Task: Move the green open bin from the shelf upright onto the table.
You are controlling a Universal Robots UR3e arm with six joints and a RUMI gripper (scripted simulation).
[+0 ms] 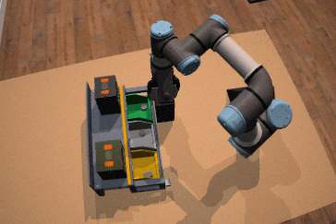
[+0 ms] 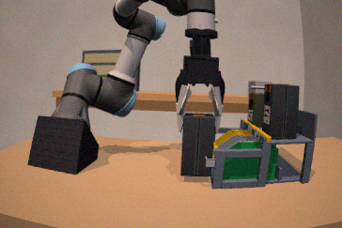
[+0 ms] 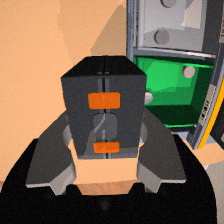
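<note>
The green open bin (image 1: pixel 135 111) (image 2: pixel 244 169) (image 3: pixel 167 80) sits upright in the shelf's low front row, at the end nearest my gripper. Small round grey parts lie in it; one is partly hidden by the held box in the wrist view. My gripper (image 1: pixel 164 97) (image 2: pixel 198 125) (image 3: pixel 105 107) points down beside the shelf and is shut on a tall black box (image 1: pixel 165 112) (image 2: pixel 197 146) (image 3: pixel 104 90) with orange marks. The box is upright, close beside the green bin's open side. Its bottom is at or just above the table; I cannot tell which.
The blue-grey shelf (image 1: pixel 103 128) (image 2: pixel 306 160) also holds a grey bin (image 1: pixel 140 141) (image 3: pixel 175 25) and a yellow bin (image 1: pixel 145 167). Behind a yellow rail (image 1: pixel 126 133), another black box (image 1: pixel 106 98) (image 2: pixel 284 112) and an olive box (image 1: pixel 109 160) stand on its higher deck.
</note>
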